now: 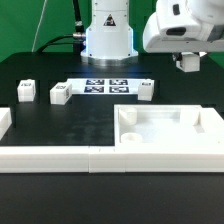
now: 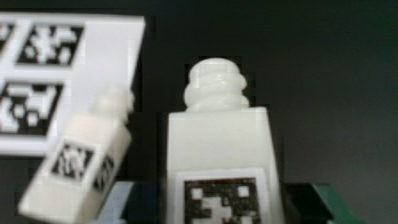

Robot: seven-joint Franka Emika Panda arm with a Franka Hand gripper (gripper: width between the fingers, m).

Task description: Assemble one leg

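In the exterior view you have a black table (image 1: 50,125) before a green backdrop (image 1: 20,30), the marker board (image 1: 105,87) lying flat, and the gripper (image 1: 187,62) raised toward the exterior view's right. In the wrist view its jaws are clamped on the leg (image 2: 222,140), tagged face toward the camera, held above the table; a second leg (image 2: 80,155) lies tilted near the marker board.
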